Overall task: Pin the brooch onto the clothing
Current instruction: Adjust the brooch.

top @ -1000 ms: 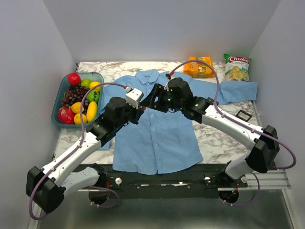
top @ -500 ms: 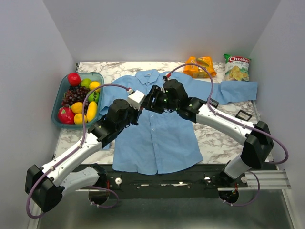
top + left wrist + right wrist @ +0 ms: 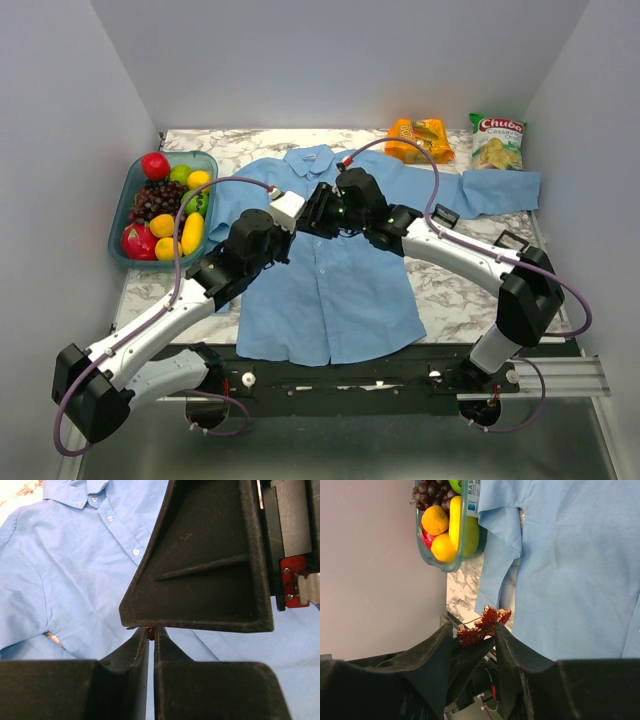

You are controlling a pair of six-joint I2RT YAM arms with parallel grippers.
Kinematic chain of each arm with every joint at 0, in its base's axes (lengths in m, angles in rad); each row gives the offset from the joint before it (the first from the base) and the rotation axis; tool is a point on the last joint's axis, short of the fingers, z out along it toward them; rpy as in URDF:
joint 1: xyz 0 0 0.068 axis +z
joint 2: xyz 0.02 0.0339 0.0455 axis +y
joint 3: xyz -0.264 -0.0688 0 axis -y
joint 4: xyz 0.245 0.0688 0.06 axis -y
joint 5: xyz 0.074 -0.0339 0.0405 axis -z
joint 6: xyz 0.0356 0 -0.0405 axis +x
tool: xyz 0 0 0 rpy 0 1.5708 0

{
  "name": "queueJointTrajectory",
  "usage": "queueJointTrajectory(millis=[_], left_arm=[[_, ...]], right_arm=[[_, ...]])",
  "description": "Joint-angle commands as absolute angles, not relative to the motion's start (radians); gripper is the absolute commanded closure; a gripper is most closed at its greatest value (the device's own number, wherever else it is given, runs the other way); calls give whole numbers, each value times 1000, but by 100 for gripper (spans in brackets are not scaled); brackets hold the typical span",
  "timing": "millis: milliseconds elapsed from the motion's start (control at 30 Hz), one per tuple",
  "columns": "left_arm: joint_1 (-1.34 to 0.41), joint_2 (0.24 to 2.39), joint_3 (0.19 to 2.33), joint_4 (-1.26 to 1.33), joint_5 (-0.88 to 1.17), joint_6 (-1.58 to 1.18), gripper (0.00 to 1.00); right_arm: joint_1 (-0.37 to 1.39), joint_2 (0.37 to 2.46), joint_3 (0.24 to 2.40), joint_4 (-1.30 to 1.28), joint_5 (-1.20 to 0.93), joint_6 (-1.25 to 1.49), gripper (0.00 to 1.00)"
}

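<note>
The light blue shirt [image 3: 330,280] lies flat on the marble table, collar at the far side; it also shows in the left wrist view [image 3: 75,570] and the right wrist view [image 3: 570,565]. My left gripper [image 3: 149,631] is shut on the small orange-red brooch [image 3: 149,629], of which only a red speck shows at its tips. My right gripper [image 3: 474,629] is open with its fingers either side of the brooch [image 3: 487,621], above the shirt's left chest. In the top view both grippers meet at the same spot [image 3: 305,215] and hide the brooch.
A teal tray of fruit [image 3: 128,190] stands at the left edge. An orange snack pack [image 3: 420,140] and a chips bag [image 3: 497,140] lie at the back right. Small black square trays [image 3: 511,241] sit right of the shirt.
My right gripper has moved left over the shirt and closed in on the left gripper's tips. The left gripper has shifted slightly toward it.
</note>
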State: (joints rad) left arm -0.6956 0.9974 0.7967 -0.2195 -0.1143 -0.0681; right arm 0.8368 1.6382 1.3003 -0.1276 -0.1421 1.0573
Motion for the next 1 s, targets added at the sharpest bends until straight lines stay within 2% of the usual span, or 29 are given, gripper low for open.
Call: queueJointTrajectory(millis=[0,100,400,433,500,533,633,733,967], left_arm=[[-721,1002,830,-193,-140,-78,100],[-735,1006,830,-192,-144,-77,100],[-764,1034,838,-201,-117,-77,79],[-764,1034,836,-199,-114,-77,73],[-764,1032,836,-198,-106,-78,65],[-764,1031,833,-198,-100,-81,53],[-764,1029,828,-196,-57,-87,35],[-762,1037,831,-206,-28,-91,26],[-762,1040,824,-212,34,-106,21]], right_arm=[[844,1670,1299,-89,-161,1080,55],[844,1684,1307,-87,-164,1083,58],[844,1701,1286,-87,-169,1083,77],[844,1698,1279,-87,-167,1080,79],[844,1694,1269,-89,-163,1077,85],[845,1687,1261,-89,-155,1077,87],[844,1683,1227,-92,-143,1063,95],[842,1689,1178,-98,-138,1055,99],[842,1675,1072,-91,-92,991,99]])
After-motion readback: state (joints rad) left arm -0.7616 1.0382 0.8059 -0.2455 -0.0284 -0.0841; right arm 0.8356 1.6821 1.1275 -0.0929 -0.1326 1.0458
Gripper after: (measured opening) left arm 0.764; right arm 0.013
